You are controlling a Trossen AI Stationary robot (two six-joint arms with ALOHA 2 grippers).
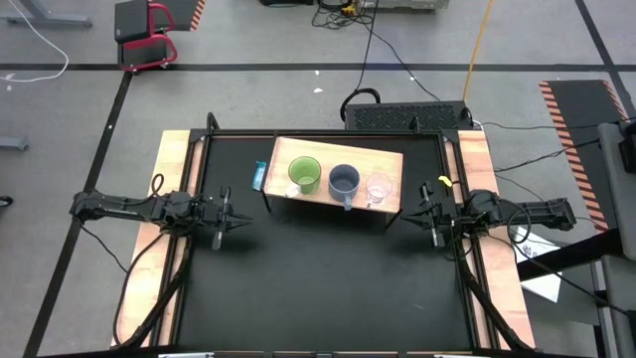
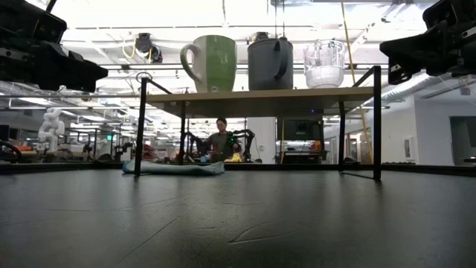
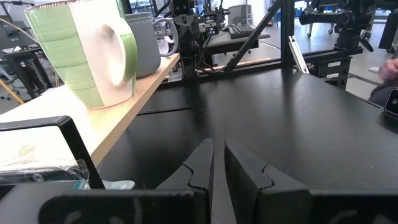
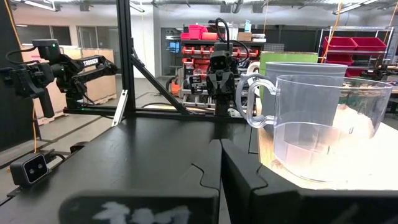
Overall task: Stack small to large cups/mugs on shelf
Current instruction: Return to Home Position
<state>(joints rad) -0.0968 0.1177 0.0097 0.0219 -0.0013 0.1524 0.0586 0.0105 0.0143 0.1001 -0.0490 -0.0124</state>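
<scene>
Three mugs stand upright in a row on the tan shelf (image 1: 390, 159), each on its base. The lime-green mug (image 1: 304, 175) is at the left, the grey-blue mug (image 1: 344, 181) in the middle and the clear glass cup (image 1: 379, 187) at the right. My left gripper (image 3: 217, 152) hovers level at the table's left side, pointing toward the shelf's left end, with a narrow gap between its fingertips and nothing in it. My right gripper (image 4: 221, 146) hovers level at the table's right side, shut and empty, just short of the glass cup (image 4: 323, 124).
A blue-green packet (image 1: 259, 177) lies on the black tabletop by the shelf's left end. The shelf stands on thin dark legs (image 2: 377, 123). Open black tabletop (image 1: 328, 288) stretches in front of the shelf. A person (image 2: 219, 141) sits far behind the table.
</scene>
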